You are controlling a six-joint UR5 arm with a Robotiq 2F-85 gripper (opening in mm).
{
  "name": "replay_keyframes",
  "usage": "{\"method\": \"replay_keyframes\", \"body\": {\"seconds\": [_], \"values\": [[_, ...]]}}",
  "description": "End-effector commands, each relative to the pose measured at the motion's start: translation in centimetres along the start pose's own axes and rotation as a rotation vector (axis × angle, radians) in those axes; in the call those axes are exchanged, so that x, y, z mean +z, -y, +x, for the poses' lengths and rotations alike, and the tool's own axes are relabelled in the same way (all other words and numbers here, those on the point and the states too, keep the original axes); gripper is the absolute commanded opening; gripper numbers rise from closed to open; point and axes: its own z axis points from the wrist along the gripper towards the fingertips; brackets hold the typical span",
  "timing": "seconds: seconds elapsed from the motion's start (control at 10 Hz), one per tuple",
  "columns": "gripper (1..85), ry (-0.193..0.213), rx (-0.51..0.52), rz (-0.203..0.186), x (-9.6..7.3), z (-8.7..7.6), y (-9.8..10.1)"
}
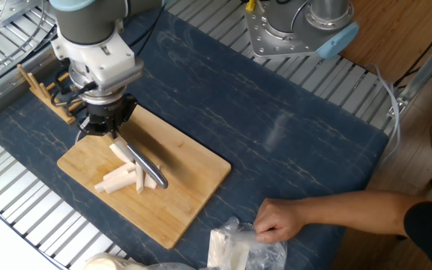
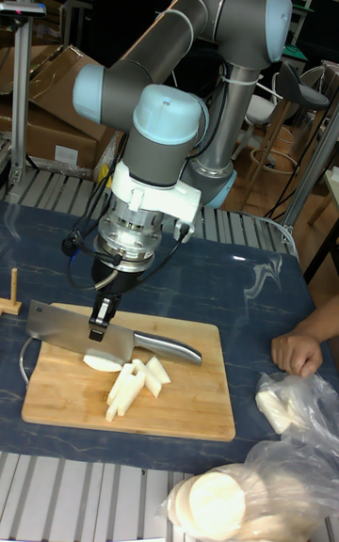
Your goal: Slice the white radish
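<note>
On the bamboo cutting board (image 1: 193, 169) (image 2: 188, 406) lies the white radish (image 1: 122, 177) (image 2: 132, 380), cut into several sticks and wedges. A larger uncut piece (image 2: 98, 362) sits under the blade. My gripper (image 1: 109, 130) (image 2: 100, 320) stands over the board's far left end, shut on the top edge of a cleaver (image 2: 75, 329). The blade is edge-down on the radish. Its silver handle (image 1: 150, 169) (image 2: 168, 347) points toward the board's middle.
A person's hand (image 1: 280, 219) (image 2: 298, 352) rests on the blue mat beside a plastic bag of radish pieces (image 1: 235, 247) (image 2: 287, 406). Round white discs (image 2: 217, 502) lie bagged at the front edge. A wooden rack (image 1: 40, 86) stands behind the board, and my own base (image 1: 291, 30) at the back.
</note>
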Motion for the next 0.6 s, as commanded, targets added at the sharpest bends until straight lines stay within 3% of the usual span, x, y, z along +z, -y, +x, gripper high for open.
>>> {"method": "replay_keyframes", "body": {"seconds": [0.0,0.3,0.5], "values": [[1.0,0.000,0.011,0.014,0.5,-0.2,0.6],[1.0,-0.002,0.022,0.028,1.2,-0.6,1.1],[1.0,0.029,0.029,0.037,1.6,-1.1,1.3]]}}
